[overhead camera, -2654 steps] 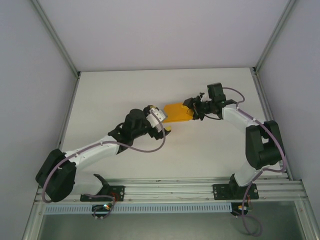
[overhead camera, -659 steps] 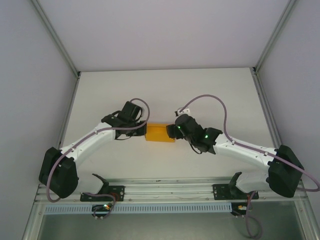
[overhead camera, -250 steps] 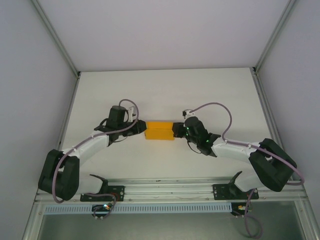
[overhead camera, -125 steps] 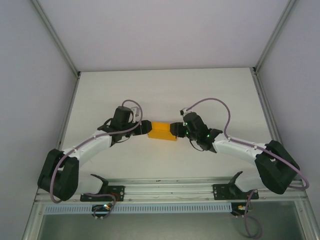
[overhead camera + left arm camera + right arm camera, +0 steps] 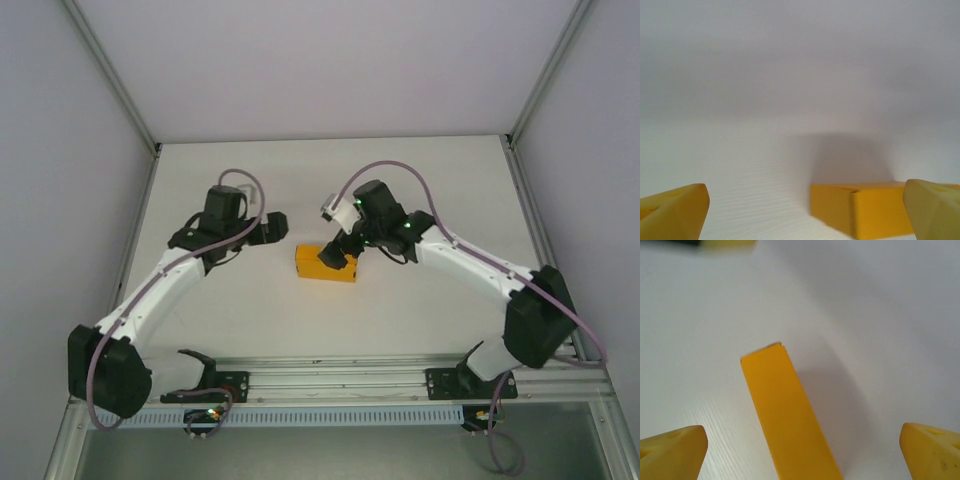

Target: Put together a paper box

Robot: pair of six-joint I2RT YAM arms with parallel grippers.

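1. Spotting the paper box [image 5: 326, 263] on the counter [image 5: 420, 185], folded into a compact orange block and lying between the two arms.
2. Reading the left end effector [image 5: 277, 227] as released: spread wide, hanging just left of the box, apart from it, gripping nothing.
3. Calling the right end effector [image 5: 334, 256] released too, hovering over the box's right part. Seeing from its wrist the box running lengthwise between splayed yellow fingers [image 5: 672, 450], touching neither.
4. Judging by the thin card: probably light, hollow, easy to dent, and prone to skid on the smooth counter. Best pinched gently across the narrow width, on the long walls near a crease, away from the flap ends.
5. Can't make out the tuck of the end flaps. Losing the near end off the bottom of the right wrist view, and the right part under the end effector from above.
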